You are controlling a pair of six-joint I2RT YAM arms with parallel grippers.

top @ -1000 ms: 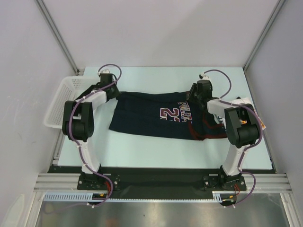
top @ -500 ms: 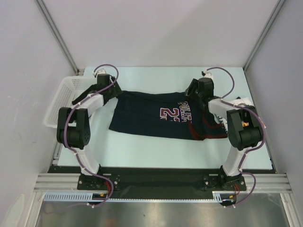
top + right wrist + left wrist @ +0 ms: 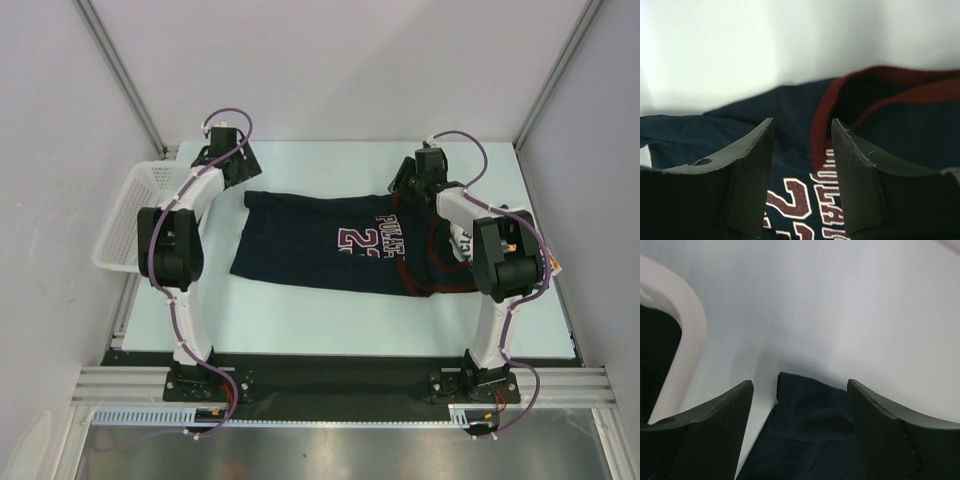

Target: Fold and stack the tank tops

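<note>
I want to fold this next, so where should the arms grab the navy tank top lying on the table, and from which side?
Probably its far edge, from above. The navy tank top lies spread flat, so only edges can be pinched. The left hand hangs open over the far corner; the right hand is open over the dark-red trim. Pinch there, then draw nearward.

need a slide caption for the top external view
Navy tank top lies across the table, left gripper and right gripper open by its far edge, white basket at left.
</note>
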